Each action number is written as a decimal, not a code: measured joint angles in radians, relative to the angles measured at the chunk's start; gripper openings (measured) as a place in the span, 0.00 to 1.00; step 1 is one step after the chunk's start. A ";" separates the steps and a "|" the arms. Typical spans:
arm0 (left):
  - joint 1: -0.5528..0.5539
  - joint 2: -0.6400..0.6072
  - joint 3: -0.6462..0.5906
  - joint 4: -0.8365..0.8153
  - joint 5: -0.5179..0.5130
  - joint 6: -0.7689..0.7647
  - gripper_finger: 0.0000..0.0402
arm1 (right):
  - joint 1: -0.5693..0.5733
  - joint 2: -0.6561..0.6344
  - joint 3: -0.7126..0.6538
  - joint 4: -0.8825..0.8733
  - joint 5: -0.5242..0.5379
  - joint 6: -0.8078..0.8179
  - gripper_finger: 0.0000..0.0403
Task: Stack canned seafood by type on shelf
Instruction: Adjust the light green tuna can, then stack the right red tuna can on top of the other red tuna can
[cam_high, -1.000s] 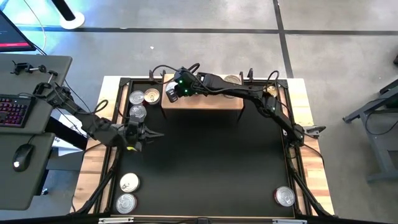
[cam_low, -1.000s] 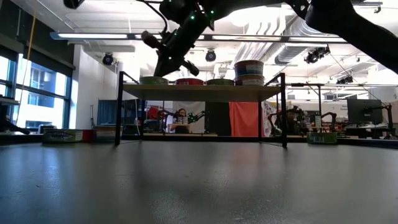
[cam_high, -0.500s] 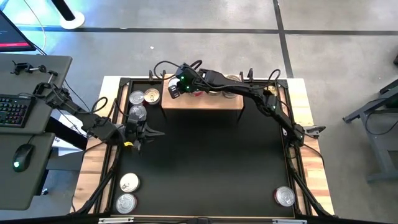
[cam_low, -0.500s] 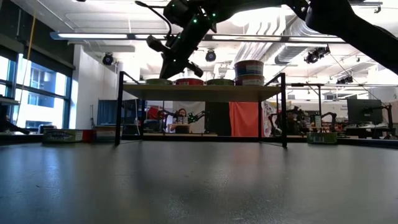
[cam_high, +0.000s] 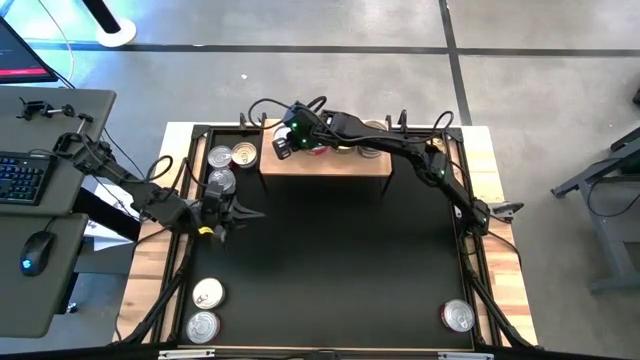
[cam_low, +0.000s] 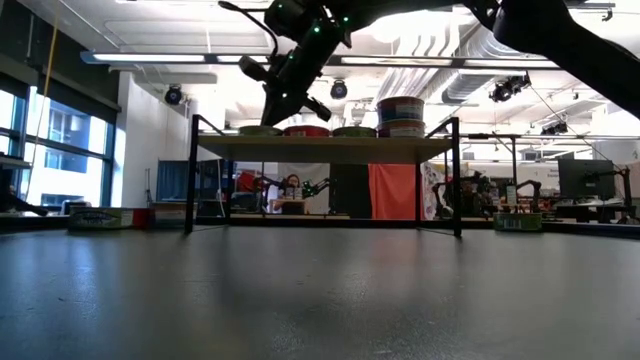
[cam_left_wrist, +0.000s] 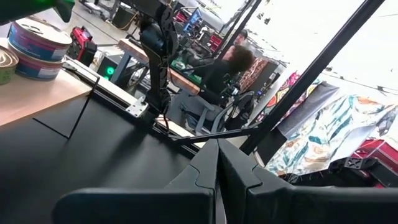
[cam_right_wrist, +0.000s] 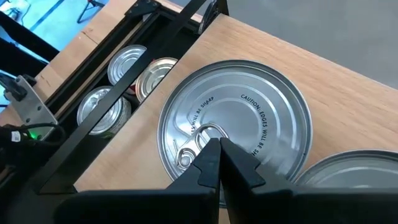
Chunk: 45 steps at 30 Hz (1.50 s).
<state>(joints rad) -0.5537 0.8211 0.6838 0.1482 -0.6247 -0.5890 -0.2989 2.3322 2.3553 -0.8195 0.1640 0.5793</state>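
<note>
A wooden table (cam_high: 497, 180) carries a black mat (cam_high: 330, 260), and at the far edge of the mat stands the shelf (cam_high: 330, 165), a light wood board on thin black legs. On the shelf, right under the right gripper (cam_right_wrist: 219, 163), lies a silver tin (cam_right_wrist: 249, 130); one more tin (cam_right_wrist: 354, 177) lies just beside it. Farther along the board is a stack of two tins (cam_low: 401, 115). On the mat beside the shelf, near the left gripper (cam_high: 232, 213), lie three tins (cam_high: 228, 165). Two tins (cam_high: 205, 310) lie at the near left corner and one tin (cam_high: 458, 316) at the near right corner.
</note>
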 joint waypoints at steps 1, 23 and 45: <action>0.000 0.000 0.000 0.005 0.000 0.008 0.00 | 0.000 -0.002 0.000 -0.002 0.002 -0.001 0.00; 0.032 0.010 0.000 0.136 -0.032 0.103 0.00 | -0.001 -0.286 0.002 0.079 -0.067 -0.333 0.00; 0.172 0.050 0.000 0.214 0.471 0.243 0.00 | 0.727 -0.478 -0.622 -0.588 -0.637 0.104 0.00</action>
<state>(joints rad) -0.3813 0.8713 0.6842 0.3620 -0.1536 -0.3458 0.4278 1.8540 1.7332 -1.4077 -0.4731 0.6834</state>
